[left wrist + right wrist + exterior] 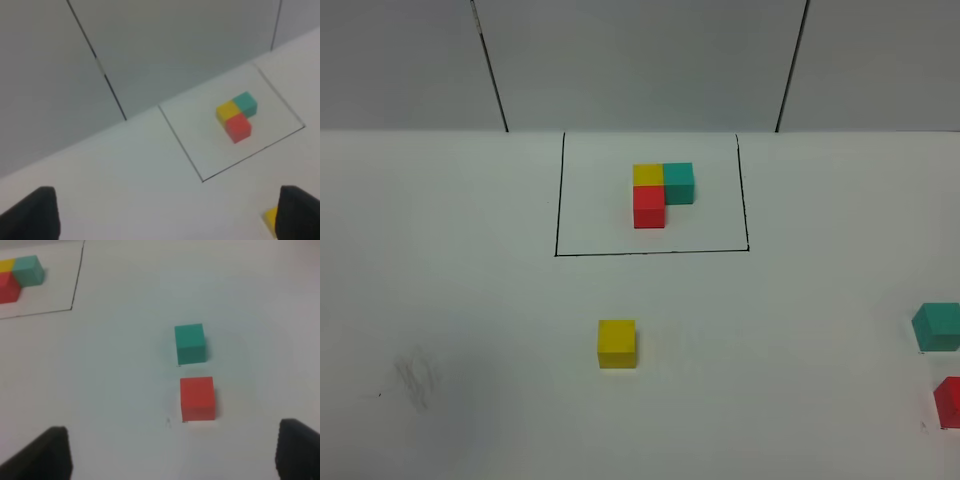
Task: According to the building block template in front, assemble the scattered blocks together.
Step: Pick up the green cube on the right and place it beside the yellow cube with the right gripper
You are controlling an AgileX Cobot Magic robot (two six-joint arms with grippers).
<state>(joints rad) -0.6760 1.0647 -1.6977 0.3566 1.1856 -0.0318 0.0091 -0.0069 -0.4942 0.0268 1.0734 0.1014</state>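
The building block template sits inside a black drawn rectangle at the far middle of the table, with yellow, teal and red cubes joined in an L. It also shows in the left wrist view and the right wrist view. The loose yellow cube lies nearer the front, and its edge shows beside one left fingertip. The loose teal cube and red cube lie close together at the right edge. My left gripper is open and empty. My right gripper is open above the red cube, holding nothing.
The white table has a faint grey smudge at the front left. Grey wall panels with dark seams rise behind the far edge. Neither arm shows in the high view.
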